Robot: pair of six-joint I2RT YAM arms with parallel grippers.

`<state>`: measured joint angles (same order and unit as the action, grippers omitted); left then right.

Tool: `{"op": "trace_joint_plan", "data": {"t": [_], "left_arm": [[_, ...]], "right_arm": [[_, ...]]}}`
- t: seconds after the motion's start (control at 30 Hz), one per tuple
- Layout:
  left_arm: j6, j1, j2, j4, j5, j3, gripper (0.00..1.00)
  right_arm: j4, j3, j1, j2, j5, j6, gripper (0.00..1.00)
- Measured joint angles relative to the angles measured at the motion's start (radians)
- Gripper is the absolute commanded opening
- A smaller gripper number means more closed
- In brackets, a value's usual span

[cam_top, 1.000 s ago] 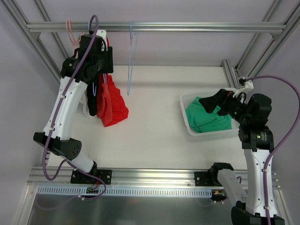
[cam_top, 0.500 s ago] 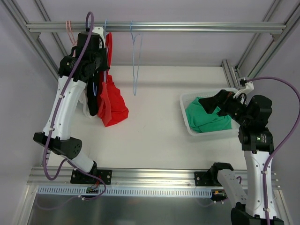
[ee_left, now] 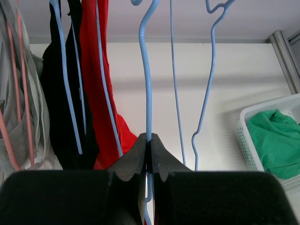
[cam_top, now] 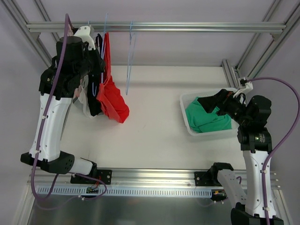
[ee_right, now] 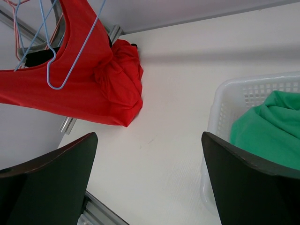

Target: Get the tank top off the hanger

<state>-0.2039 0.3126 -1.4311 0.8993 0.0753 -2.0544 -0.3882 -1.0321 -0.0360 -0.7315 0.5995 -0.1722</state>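
Left tool (ee_left: 149,145) is up at the rail (cam_top: 187,26), jaws pinched together on a blue hanger wire (ee_left: 144,70) well down its arm, away from the hook. Prob. the hanger carrying the red tank top (cam_top: 111,96), tho the wrist view doesn't make that certain. The wire runs straight up out of the pinch, so the grip is on bare metal w/ no cloth caught. Makes sense: holding the wire steadies the hanger so the fabric can be slid off w/o the whole thing swinging.

Tank top hangs from the rail, just right of a black garment (ee_left: 58,93) and left of an empty blue hanger (cam_top: 130,56). Straps are up by the rail, body drapes down and bunches low near the table (cam_top: 159,136). Can't tell if the hem touches it.

Right tool (ee_right: 150,176) has its fingers wide apart, holding nothing. It hovers over the white basket (cam_top: 186,101) w/ a green garment (cam_top: 206,121) inside, well apart from the rail. Its cam looks across at the red top, so it's parked clear of the left arm's work.

Judgement: early stage, top not yet off. Next move prob. needs the hanger lifted or tilted so a strap slips free. Risk: thin wire twisting in the pinch, or neighbouring garments snagging.
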Motion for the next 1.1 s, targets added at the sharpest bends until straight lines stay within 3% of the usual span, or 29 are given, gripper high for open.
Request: {"op": "trace_joint_plan", "data": {"t": [0.33, 0.67, 0.9, 1.1], "left_arm": [[-0.075, 0.0, 0.085, -0.07, -0.065, 0.182, 0.0], [-0.158, 0.002, 0.439, -0.14, -0.181, 0.498, 0.0], [-0.174, 0.003, 0.723, -0.166, -0.29, 0.806, 0.0], [-0.217, 0.003, 0.932, -0.151, -0.422, 1.052, 0.0]], "right_arm": [[0.027, 0.013, 0.0, -0.004, 0.023, -0.018, 0.99], [0.19, 0.09, 0.022, -0.031, 0.151, -0.063, 1.0], [0.362, 0.208, 0.19, -0.059, 0.208, -0.078, 0.99], [0.483, 0.304, 0.431, -0.1, 0.145, -0.048, 1.0]]}}
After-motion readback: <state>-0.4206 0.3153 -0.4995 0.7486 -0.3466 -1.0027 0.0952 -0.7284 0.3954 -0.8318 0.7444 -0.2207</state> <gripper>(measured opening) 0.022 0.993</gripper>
